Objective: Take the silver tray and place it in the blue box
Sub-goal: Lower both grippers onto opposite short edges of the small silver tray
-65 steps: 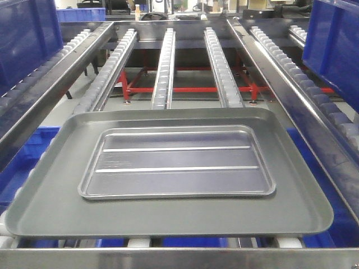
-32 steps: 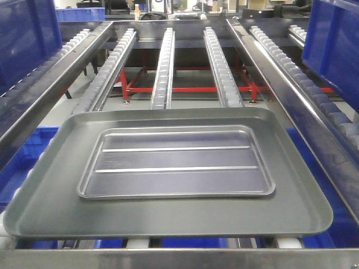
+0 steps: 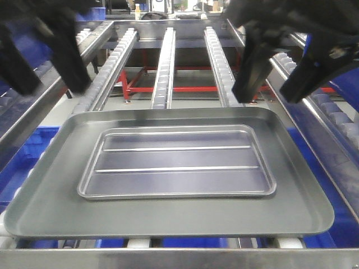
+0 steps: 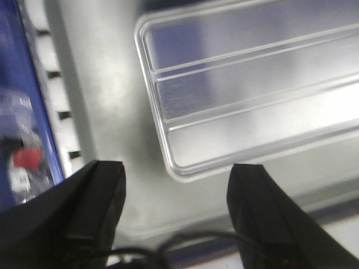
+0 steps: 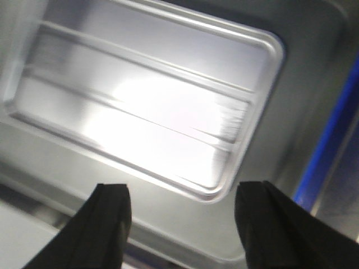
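The silver tray (image 3: 176,162), shiny with two long ridges, lies flat inside the larger dark-grey tray (image 3: 50,207) on the roller conveyor. My left gripper (image 3: 47,87) hangs open above the grey tray's far left corner. In the left wrist view it (image 4: 176,174) is open and empty above the silver tray's (image 4: 252,84) corner. My right gripper (image 3: 265,96) hangs open above the far right corner. In the right wrist view it (image 5: 182,193) is open and empty over the silver tray's (image 5: 140,101) corner. Blue box plastic (image 3: 28,159) shows below the rails at the left.
Three roller rails (image 3: 165,67) run away behind the trays, over a red frame (image 3: 185,89). Side roller lanes flank them. More blue plastic shows low right (image 3: 300,143), at the left edge of the left wrist view (image 4: 28,112) and at the right of the right wrist view (image 5: 331,145).
Both arms have come into the front view from above, open, over the far corners of the trays. The trays have not moved.
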Available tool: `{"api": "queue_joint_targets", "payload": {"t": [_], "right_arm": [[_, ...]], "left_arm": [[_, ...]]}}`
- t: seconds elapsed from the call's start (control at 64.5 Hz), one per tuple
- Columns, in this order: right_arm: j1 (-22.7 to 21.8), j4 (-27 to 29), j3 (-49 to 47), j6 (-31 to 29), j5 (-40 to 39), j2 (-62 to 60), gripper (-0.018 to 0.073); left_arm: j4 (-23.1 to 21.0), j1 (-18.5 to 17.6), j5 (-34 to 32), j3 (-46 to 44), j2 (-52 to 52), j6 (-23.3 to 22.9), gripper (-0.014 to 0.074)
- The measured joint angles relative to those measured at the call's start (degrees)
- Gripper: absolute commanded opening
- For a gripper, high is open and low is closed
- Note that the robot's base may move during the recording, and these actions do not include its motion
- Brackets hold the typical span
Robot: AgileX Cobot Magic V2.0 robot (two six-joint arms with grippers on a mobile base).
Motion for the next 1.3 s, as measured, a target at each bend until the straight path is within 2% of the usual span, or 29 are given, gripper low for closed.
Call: {"api": "queue_joint_targets", "payload": {"t": [0.155, 0.325, 0.62, 0.976, 1.301], "right_arm": [[0.0, -9.4, -5.9, 10.0, 5.6, 5.7, 0.0508], [0.0, -12.6, -7.0, 15.5, 5.2, 9.2, 0.0508], [0.0, -12.8, -7.2, 16.8, 4.6, 14.9, 0.0508], [0.0, -12.8, -7.3, 16.9, 2.0, 20.2, 0.0508], [-0.3, -12.8, -7.4, 16.9, -0.1, 22.0, 0.0508]], "left_arm": [[0.1, 0.0, -0.2, -1.1, 6.6, -4.2, 0.0307], [0.3, 0.0, -1.7, -1.2, 10.5, -5.5, 0.0305], [1.8, 0.0, -4.6, -1.3, 13.2, -8.8, 0.0305], [2.7, 2.1, -7.4, -1.4, 16.4, -9.3, 0.0305], [2.8, 2.1, -9.1, -1.4, 19.7, -9.3, 0.0305]]}}
